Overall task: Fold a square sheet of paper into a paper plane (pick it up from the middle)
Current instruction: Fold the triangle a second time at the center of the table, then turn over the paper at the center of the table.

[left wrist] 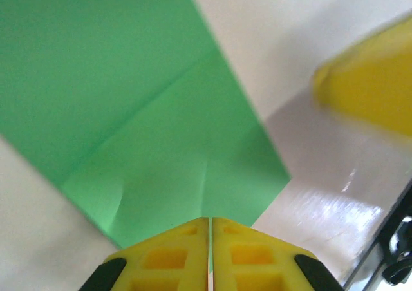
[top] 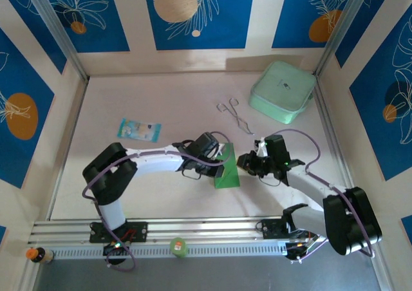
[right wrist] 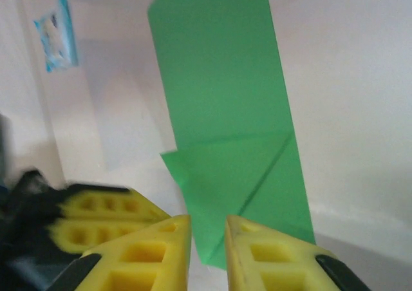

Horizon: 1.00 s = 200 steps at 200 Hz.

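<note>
While left gripper pinches: square sheet of paper extends ahead.
Right gripper: slightly apart, sheet's length running straight ahead.

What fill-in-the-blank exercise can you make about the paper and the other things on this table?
The folded sheet of paper is bright ____. The light-blue packet lies to the paper's ____. The mint box sits at the far ____ corner of the table.
Missing words: green; left; right.
</note>
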{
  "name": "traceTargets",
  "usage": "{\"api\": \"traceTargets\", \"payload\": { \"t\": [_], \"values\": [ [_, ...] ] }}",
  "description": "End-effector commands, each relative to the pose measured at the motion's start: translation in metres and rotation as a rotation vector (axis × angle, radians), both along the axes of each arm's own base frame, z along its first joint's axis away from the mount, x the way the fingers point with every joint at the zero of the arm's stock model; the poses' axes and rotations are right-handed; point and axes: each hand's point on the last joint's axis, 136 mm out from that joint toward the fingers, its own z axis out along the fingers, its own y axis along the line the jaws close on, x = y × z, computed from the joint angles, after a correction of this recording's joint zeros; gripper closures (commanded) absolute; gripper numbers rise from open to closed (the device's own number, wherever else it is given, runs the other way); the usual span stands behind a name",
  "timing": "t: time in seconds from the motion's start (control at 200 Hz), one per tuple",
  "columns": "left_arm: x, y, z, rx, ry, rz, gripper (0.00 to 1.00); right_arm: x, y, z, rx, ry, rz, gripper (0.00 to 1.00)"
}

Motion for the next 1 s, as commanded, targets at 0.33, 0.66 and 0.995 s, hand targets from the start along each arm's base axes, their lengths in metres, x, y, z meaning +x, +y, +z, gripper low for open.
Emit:
{"api": "traceTargets", "payload": {
  "t": [0.33, 0.66, 0.995],
  "values": [
    [0.016, 0.013, -0.031, 0.096, 0.010, -0.012, 0.91, -0.041, 0.006, -0.022, -0.069, 0.132, 0.026, 0.66],
    [0.003, 0.027, -0.061, 0.135, 0.068, 0.006, 0.97, -0.047, 0.006, -0.027, -0.095, 0.155, 0.028, 0.59],
    [0.002, 0.027, -0.060, 0.134, 0.067, 0.003, 0.98, -0.043, 0.011, -0.033, -0.109, 0.173, 0.039, 0.58]
  ]
}}
